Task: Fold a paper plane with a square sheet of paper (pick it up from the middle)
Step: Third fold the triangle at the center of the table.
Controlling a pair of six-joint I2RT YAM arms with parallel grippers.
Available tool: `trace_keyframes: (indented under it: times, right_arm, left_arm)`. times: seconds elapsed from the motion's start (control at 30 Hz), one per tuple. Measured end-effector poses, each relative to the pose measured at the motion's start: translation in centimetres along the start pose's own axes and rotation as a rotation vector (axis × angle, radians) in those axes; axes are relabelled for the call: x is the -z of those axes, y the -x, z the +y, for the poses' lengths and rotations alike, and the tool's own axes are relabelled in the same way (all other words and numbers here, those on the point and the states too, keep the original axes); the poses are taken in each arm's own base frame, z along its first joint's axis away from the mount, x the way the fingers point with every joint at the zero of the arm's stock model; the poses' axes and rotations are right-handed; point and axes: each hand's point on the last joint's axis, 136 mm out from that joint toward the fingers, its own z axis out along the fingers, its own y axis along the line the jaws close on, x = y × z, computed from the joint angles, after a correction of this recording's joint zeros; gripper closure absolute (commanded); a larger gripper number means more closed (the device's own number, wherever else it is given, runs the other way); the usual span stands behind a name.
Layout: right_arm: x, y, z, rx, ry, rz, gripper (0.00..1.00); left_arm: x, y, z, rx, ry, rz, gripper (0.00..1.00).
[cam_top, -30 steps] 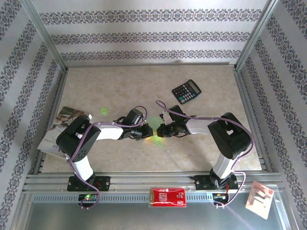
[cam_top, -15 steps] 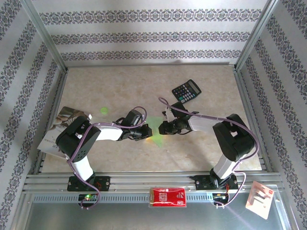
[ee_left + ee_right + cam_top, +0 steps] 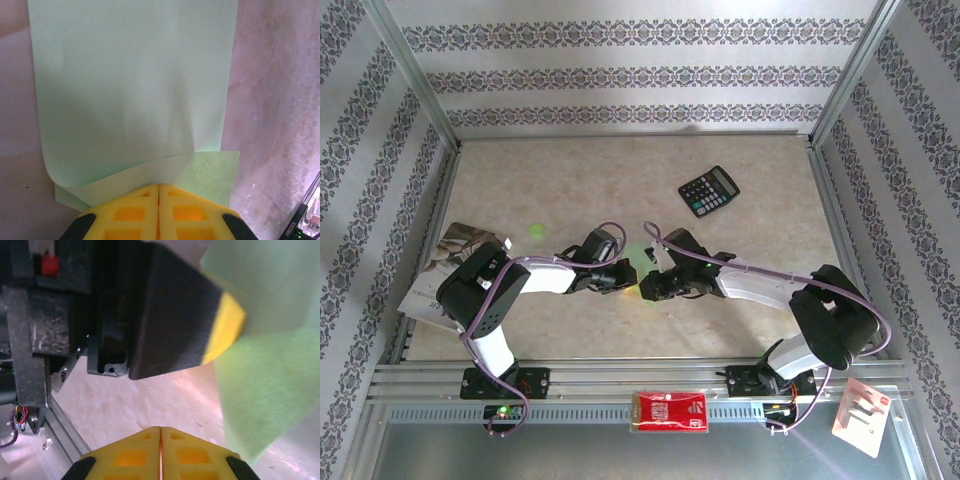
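The left arm (image 3: 545,274) and right arm (image 3: 760,287) stretch low toward each other, the left claw (image 3: 625,278) and right claw (image 3: 647,288) nearly tip to tip. Both claws are closed tight.

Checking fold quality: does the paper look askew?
Yes. In the left wrist view, the square sheet of paper is folded unevenly: its lower layer pokes out beyond the top flap at lower right, and the left bend curls uncreased.

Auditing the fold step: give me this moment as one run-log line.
left gripper: shut on square sheet of paper at its near edge | right gripper: shut, empty, beside sheet | sheet: partly folded
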Motion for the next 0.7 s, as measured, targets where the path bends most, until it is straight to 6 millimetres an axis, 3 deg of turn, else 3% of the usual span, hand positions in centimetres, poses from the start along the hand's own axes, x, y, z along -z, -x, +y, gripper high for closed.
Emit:
trace_keyframes:
  times: [0.27,0.7]
  right_arm:
    - [-2.2,-1.3,-2.0,-0.047,-0.043,0.069,0.97]
    - [-2.7,-1.4,-3.7,-0.056,-0.071,0.084,0.98]
  left_arm:
    - [0.0,0.0,0.0,0.000,0.000,0.000,0.94]
    - [0.0,0.0,0.0,-0.004,0.001,0.000,0.95]
